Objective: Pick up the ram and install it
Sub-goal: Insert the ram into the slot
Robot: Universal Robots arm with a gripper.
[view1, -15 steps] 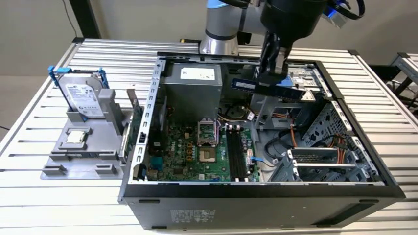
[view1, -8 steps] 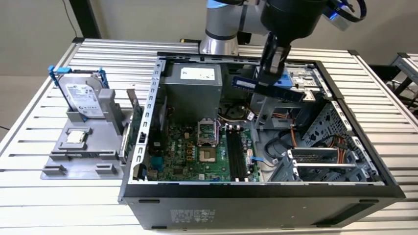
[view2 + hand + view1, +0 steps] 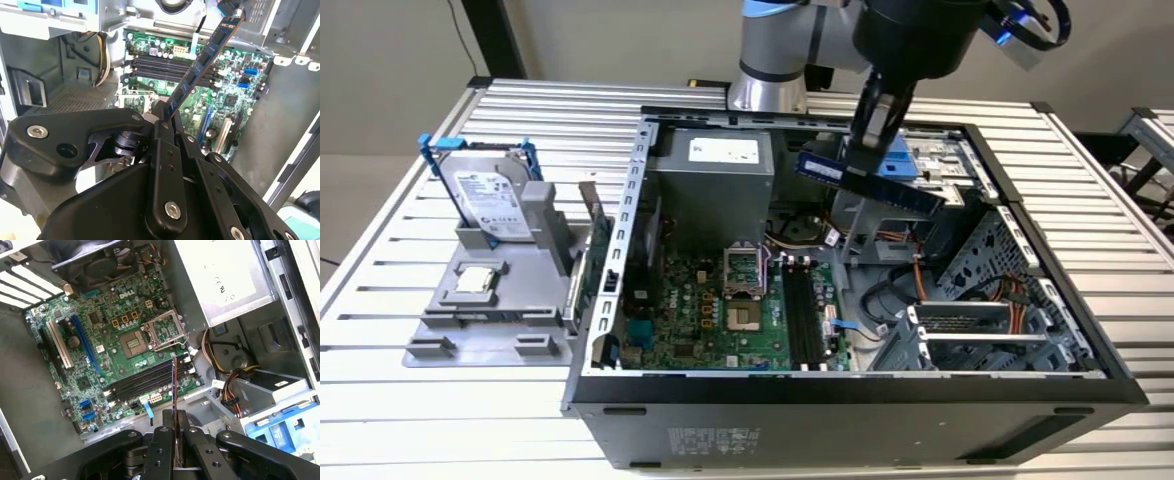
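The arm (image 3: 774, 50) reaches down from above the open case (image 3: 854, 400), which lies on its side on the slatted bench (image 3: 400, 420). The pincer (image 3: 857, 165) is clenched on the ram (image 3: 894, 190), gripping it near its middle so that the stick juts out to both sides. The ram hangs in the air over the inside of the case, tilted with one end lower. It is just to the exterior view's right of the grey power supply (image 3: 714, 180) and well above the motherboard (image 3: 720, 310).

In the second wrist view the ram (image 3: 205, 55) runs slantwise away from the pincer (image 3: 165, 114). It is a blue board with a row of dark chips on its face, and the green motherboard (image 3: 225, 85) and the black slots (image 3: 160, 67) lie behind it. In the first wrist view the ram (image 3: 173, 382) shows edge-on as a thin line rising from the pincer (image 3: 174, 415), and it crosses the slots (image 3: 145, 382) in the picture. The socket (image 3: 134, 345) sits beside them. The ram is clear of the slots, not seated in any of them.

Off to the exterior view's left, outside the case, a hard drive (image 3: 494, 200) in a blue frame stands upright on a grey stand (image 3: 480, 330).
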